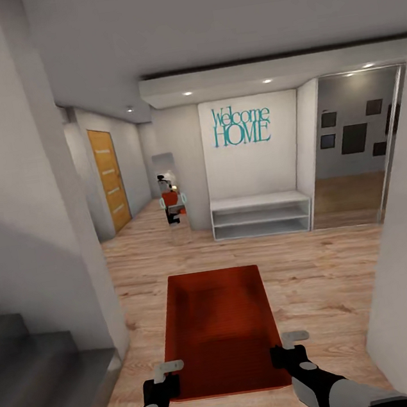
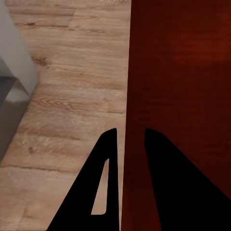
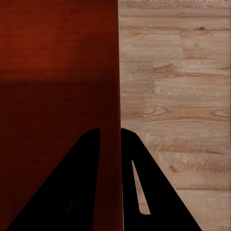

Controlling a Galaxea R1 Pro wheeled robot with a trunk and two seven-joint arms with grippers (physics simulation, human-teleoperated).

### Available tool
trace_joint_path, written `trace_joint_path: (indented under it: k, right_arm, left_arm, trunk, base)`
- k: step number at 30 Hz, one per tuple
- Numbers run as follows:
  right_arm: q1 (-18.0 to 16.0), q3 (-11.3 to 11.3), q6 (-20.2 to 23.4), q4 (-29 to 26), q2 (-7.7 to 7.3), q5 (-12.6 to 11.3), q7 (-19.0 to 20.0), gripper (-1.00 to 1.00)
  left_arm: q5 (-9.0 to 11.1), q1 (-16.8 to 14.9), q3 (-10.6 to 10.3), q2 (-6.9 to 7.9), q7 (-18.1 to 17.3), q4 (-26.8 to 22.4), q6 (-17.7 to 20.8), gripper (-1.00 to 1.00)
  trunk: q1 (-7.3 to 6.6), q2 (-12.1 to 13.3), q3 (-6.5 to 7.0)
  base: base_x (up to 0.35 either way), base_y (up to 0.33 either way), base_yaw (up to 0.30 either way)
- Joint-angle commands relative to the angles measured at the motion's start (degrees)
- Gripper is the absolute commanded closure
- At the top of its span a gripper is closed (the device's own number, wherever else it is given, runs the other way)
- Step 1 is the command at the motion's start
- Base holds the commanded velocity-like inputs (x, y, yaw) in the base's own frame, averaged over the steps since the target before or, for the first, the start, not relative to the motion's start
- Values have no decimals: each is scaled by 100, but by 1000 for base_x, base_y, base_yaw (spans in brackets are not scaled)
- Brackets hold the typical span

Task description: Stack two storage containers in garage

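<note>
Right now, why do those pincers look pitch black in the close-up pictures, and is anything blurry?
Left wrist view: the left tool renders as flat black silhouette, unlit. Right wrist view: same for the right tool; the orange-red rectangular storage container darkens toward the camera. Head view: the teal "Welcome HOME" wall lettering is sharp; ceiling spotlights glow softly.

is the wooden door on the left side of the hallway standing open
No, the wooden door sits shut in its frame, beyond the storage container held out front.

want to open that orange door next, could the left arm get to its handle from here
Probably not. The left gripper is shut on the storage container's wall, sharing its weight with the right gripper, and the orange door stands far down the hallway.
</note>
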Motion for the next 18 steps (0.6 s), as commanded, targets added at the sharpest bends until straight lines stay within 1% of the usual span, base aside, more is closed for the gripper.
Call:
trace_joint_path:
  k: [1,18]
  right_arm:
    - [-3,-79,-34,22,-1,-118,-59,100]
    - [-1,-82,-33,22,-1,-118,-59,100]
  left_arm:
    - [-26,-9,73,-1,63,-22,-297,100]
    - [-31,-9,71,-1,63,-25,-298,100]
  trunk:
    - [5,-7,-10]
    - [5,-7,-10]
  base:
    - [322,0,0]
    - [322,0,0]
